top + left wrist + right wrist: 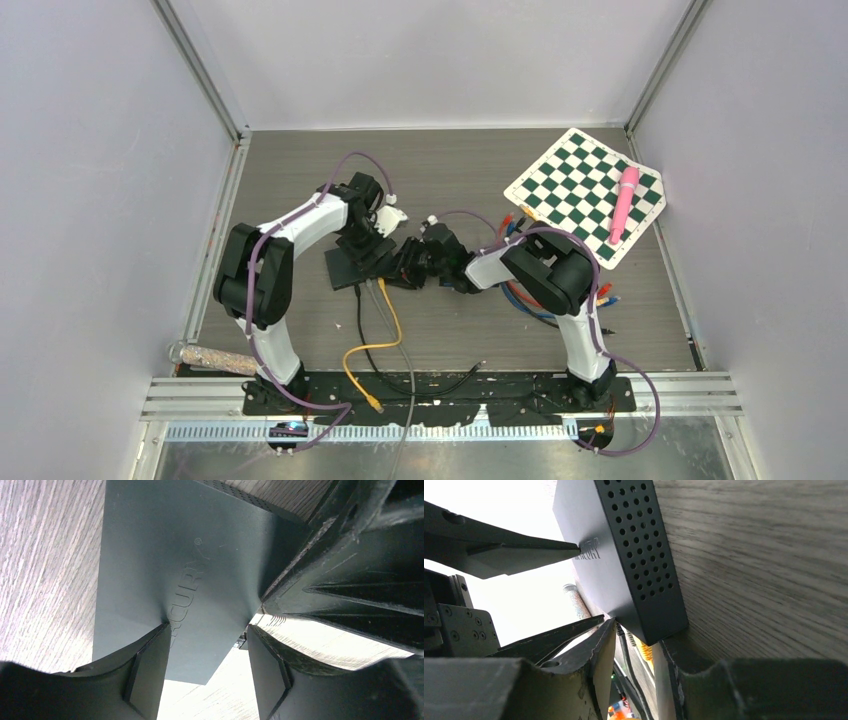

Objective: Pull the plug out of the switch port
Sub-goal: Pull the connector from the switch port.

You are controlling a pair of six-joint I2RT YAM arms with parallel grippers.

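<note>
The black network switch (345, 268) lies flat at mid table; its top also shows in the left wrist view (165, 555) and its perforated side in the right wrist view (624, 565). A yellow plug (645, 651) sits in a port beside a black and a grey plug; their cables (390, 330) trail toward the near edge. My left gripper (207, 675) is open over the switch's corner, one finger (150, 675) touching its top. My right gripper (636, 680) is open at the port face, the plugs standing between its fingers, the yellow one next to one finger (669, 680).
A green-and-white chessboard (585, 195) with a pink pen (625, 205) lies at the back right. A bundle of coloured cables (530, 300) lies under the right arm. A speckled roll (215, 357) lies at the near left. A small white part (392, 215) of my left wrist shows behind the switch.
</note>
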